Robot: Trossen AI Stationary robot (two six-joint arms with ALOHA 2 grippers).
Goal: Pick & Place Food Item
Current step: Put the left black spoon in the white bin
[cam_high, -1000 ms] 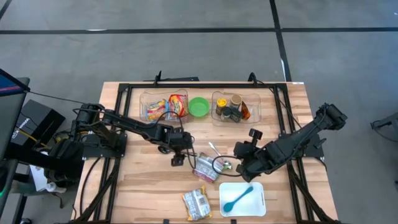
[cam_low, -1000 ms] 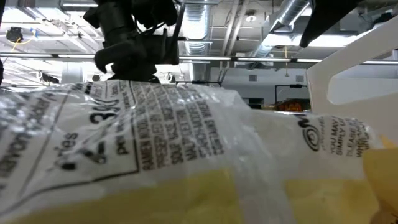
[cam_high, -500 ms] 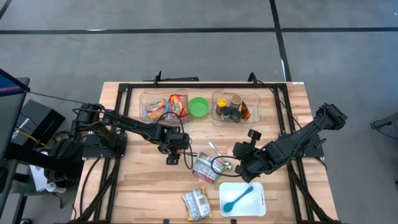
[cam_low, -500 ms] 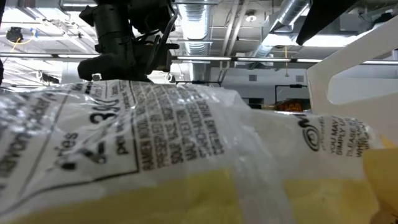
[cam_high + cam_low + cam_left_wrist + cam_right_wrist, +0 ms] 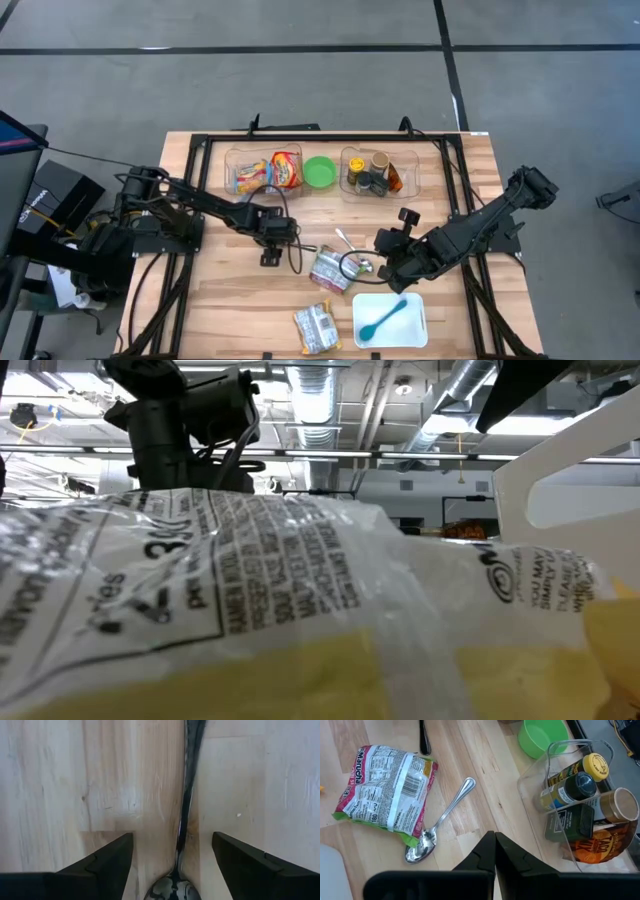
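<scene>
Two noodle packs are seen on the table [image 5: 220,300]: one pack [image 5: 385,790], printed "Maruchan" with a nutrition panel and barcode, lies mid-table beside a metal spoon [image 5: 437,822]; a second pack [image 5: 317,327] lies at the near edge, its "PER" and fine print filling the low view. Two clear bins [image 5: 262,172] flank one green bowl [image 5: 320,171]; a pouch [image 5: 600,845] in the right bin reads "TACO". One blue spoon [image 5: 383,319] rests on one white tray [image 5: 415,325]. The left gripper [image 5: 270,258] is spread open, holding nothing, left of the first pack. The right gripper [image 5: 385,265] is closed, empty, right of it.
</scene>
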